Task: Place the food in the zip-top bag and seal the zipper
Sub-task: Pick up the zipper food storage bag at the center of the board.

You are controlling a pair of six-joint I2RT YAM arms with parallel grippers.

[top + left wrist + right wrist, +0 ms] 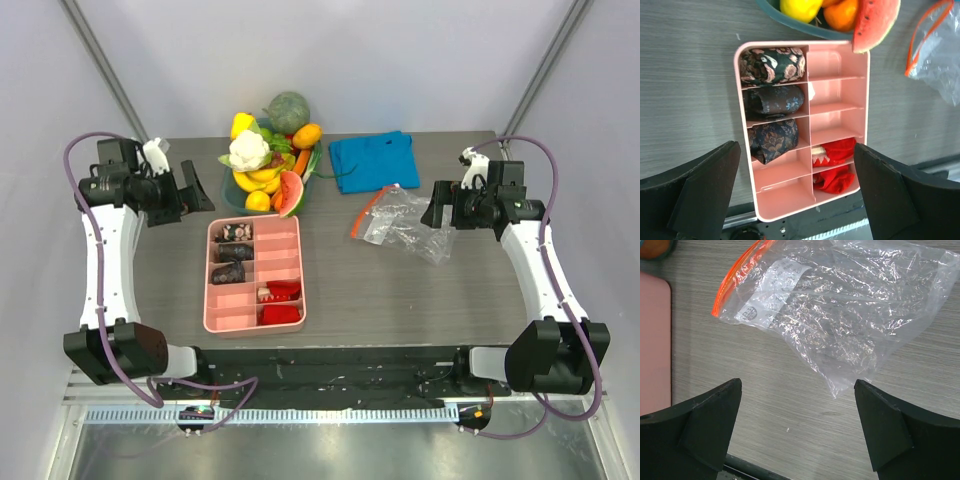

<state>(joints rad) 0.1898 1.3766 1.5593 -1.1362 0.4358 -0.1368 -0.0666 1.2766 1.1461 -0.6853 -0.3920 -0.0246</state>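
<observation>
The food [268,165] is piled in a dark green bowl at the back: cauliflower, bananas, lemon, orange, a watermelon slice [875,22]. The clear zip-top bag [405,222] lies flat at mid right, empty, its orange-red zipper [366,214] on its left side; the bag fills the right wrist view [840,310] with the zipper [735,272] at the upper left. My left gripper [198,190] is open and empty, left of the bowl, above the table. My right gripper [437,208] is open and empty, over the right end of the bag.
A pink compartment tray [255,273] with dark patterned and red pieces lies in the middle, also in the left wrist view [840,65]. A folded blue cloth [375,160] lies behind the bag. A green melon [288,108] sits behind the bowl.
</observation>
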